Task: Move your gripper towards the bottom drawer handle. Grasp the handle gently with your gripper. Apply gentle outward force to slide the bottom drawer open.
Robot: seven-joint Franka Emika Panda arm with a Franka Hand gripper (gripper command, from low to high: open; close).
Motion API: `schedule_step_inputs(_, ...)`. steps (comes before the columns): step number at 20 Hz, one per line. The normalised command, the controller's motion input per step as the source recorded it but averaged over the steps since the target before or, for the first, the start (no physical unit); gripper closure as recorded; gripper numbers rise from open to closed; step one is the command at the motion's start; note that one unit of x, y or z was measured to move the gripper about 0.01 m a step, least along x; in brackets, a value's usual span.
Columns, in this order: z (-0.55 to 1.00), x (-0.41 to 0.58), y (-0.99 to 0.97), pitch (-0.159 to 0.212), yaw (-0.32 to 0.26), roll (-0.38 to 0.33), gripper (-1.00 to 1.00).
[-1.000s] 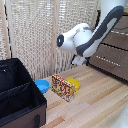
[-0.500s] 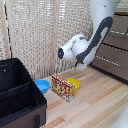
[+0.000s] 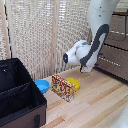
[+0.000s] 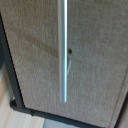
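Since the arm [image 3: 95, 42] has swung toward the exterior view's right, we judge the approach under way, grasp not begun.
Black fabric case [image 3: 20, 97]: nearest.
Blue bowl [image 3: 42, 86], patterned box [image 3: 63, 88]: print blurred, nothing legible.
Gripper: fingers unseen; released or clenched, we cannot tell.
Bottom drawer handle [image 4: 63, 50]: fills the wrist view, on the bottom drawer [image 4: 95, 55], closed, farthest.

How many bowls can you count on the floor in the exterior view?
2. A blue bowl sits beside the black case, and a yellow bowl sits just behind the colourful box. The box or case may hide others.
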Motion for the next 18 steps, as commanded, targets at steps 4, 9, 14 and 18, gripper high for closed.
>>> schedule_step_inputs(4,0.03,0.000,-0.49,-0.017,0.000,-0.205,-1.00)
schedule_step_inputs(9,0.02,0.000,-0.50,0.001,0.048,-0.157,-1.00)
schedule_step_inputs(14,-0.02,0.014,-0.38,0.047,0.202,-0.021,1.00)
schedule_step_inputs(18,-0.01,0.004,-0.09,0.000,0.008,0.000,1.00)
